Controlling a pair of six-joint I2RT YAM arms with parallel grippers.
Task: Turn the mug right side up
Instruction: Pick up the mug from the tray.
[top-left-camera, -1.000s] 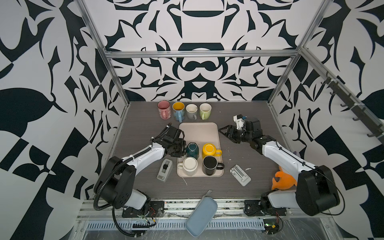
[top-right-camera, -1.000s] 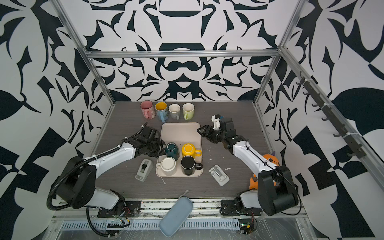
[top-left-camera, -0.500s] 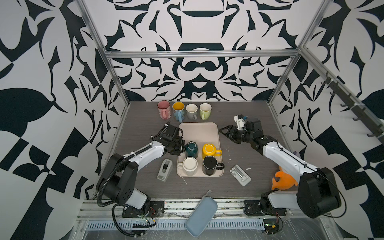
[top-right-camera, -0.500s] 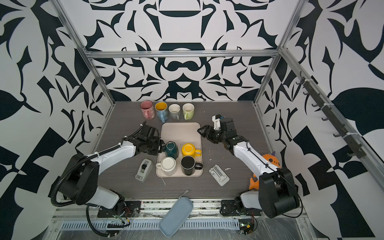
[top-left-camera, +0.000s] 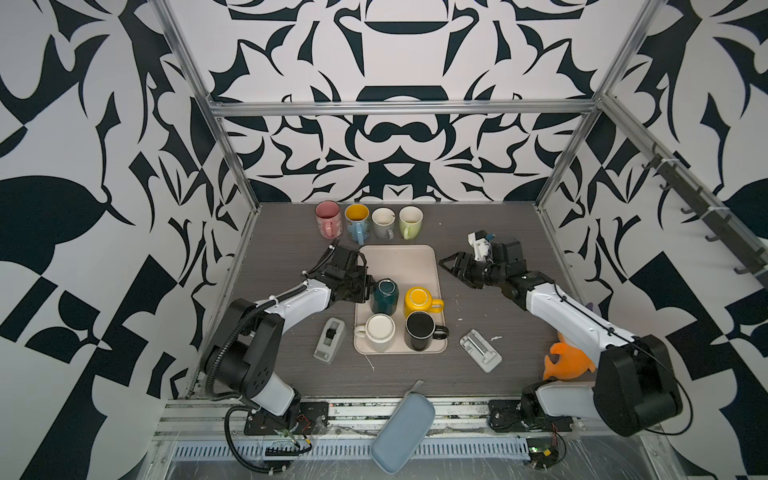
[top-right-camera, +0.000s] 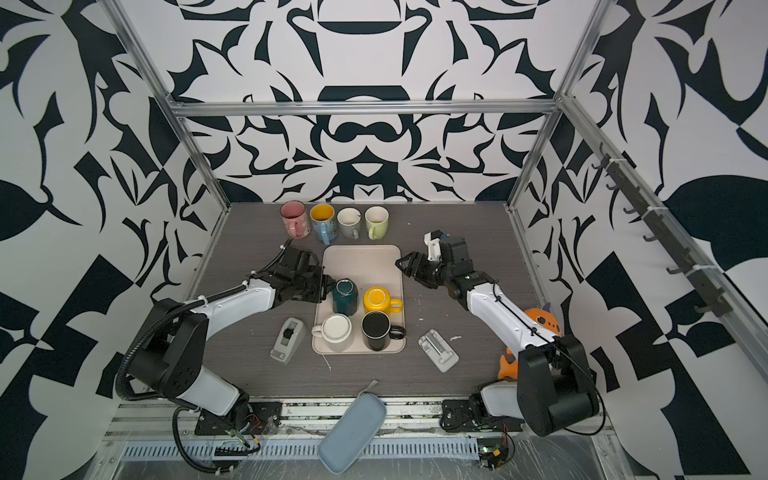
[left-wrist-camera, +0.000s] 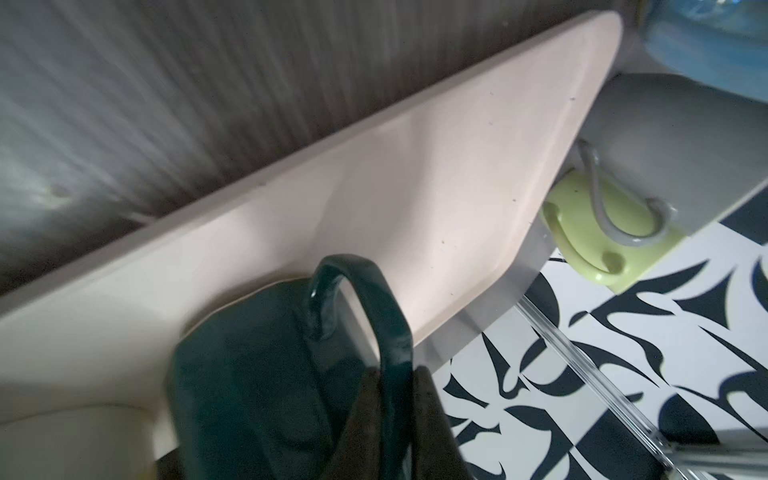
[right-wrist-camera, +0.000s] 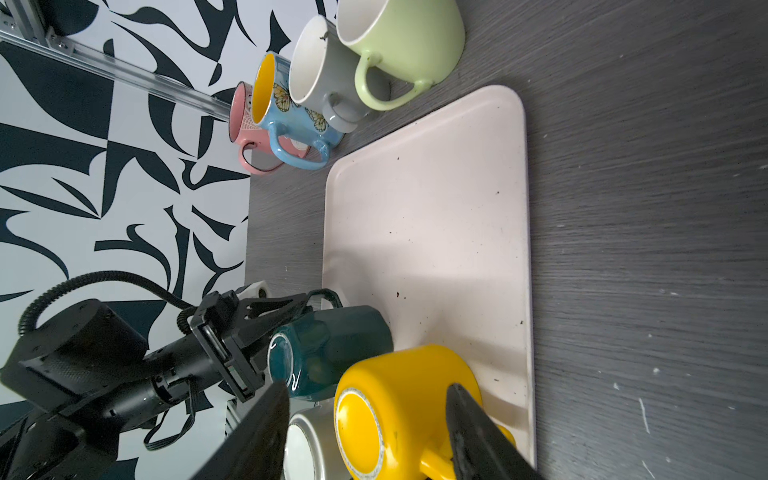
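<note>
An orange toy (top-left-camera: 567, 365) sits half hidden behind the right arm at the near edge of the bench (top-left-camera: 282, 249). On the tray (top-left-camera: 399, 262) stand four bottom-up mugs (top-left-camera: 380, 332). The left fingers (left-wrist-camera: 432, 424) are clenched on the handle of the dark green mug (top-left-camera: 384, 296), hiding it from above. The right fingers (right-wrist-camera: 473, 436) are released, holding nothing. Four upright mugs (top-left-camera: 357, 218) line the back.

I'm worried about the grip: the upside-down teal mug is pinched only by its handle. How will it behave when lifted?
The teal mug looks like glazed ceramic, so probably rigid and heavy for its size. The left gripper pinches only its handle, off to one side, so the body may swing. The glaze shines, so it could slip.
</note>
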